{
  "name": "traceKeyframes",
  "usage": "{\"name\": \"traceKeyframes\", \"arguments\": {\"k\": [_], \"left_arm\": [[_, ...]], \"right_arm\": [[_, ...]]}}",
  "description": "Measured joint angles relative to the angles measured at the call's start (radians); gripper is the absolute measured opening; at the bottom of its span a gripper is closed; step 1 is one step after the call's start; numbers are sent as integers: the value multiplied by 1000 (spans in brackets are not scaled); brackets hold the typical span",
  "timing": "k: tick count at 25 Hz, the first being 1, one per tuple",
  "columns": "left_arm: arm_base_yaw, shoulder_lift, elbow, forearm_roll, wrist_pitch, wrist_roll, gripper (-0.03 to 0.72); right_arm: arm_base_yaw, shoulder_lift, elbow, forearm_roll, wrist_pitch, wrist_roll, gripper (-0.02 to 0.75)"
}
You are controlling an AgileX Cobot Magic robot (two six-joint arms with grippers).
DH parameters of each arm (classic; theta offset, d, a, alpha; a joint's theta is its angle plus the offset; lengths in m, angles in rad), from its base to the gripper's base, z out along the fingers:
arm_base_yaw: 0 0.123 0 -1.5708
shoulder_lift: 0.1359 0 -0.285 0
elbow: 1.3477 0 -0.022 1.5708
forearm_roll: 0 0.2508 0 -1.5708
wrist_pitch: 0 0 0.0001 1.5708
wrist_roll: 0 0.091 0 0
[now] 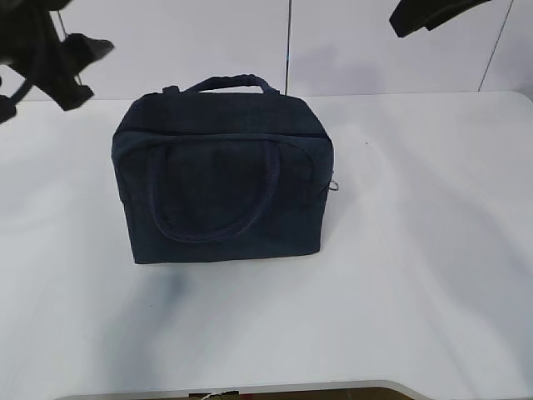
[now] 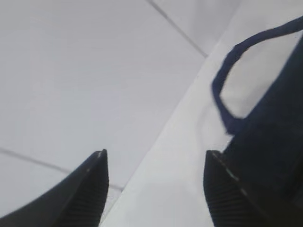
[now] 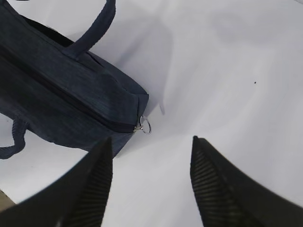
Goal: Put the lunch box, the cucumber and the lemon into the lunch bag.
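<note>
The dark navy lunch bag stands upright in the middle of the white table, its top zipper closed and its silver ring pull at the right end. The lunch box, the cucumber and the lemon are out of view. My left gripper is open and empty, raised at the far left, with the bag's handle to its right. My right gripper is open and empty, high at the far right, above the table beside the ring pull and the bag's end.
The white table reaches to a pale wall behind. Its front edge shows at the bottom of the exterior view. Nothing else stands on the table.
</note>
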Motion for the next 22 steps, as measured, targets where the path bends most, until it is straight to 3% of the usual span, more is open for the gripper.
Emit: {"name": "traceKeyframes", "arguments": {"k": [3, 6, 12, 17, 22], "left_arm": [[0, -25, 0, -15, -197, 5, 454], [20, -61, 0, -152, -276, 6, 454], [86, -164, 0, -231, -101, -201, 454], [89, -225, 0, -231, 56, -267, 445], [89, -257, 0, -229, 105, -313, 436]], "right_arm": [[0, -14, 0, 0, 0, 14, 427], [0, -32, 0, -2, 2, 18, 428], [0, -106, 0, -10, 4, 24, 428], [0, -191, 15, -15, 6, 39, 428], [0, -312, 150, -41, 6, 39, 428]]}}
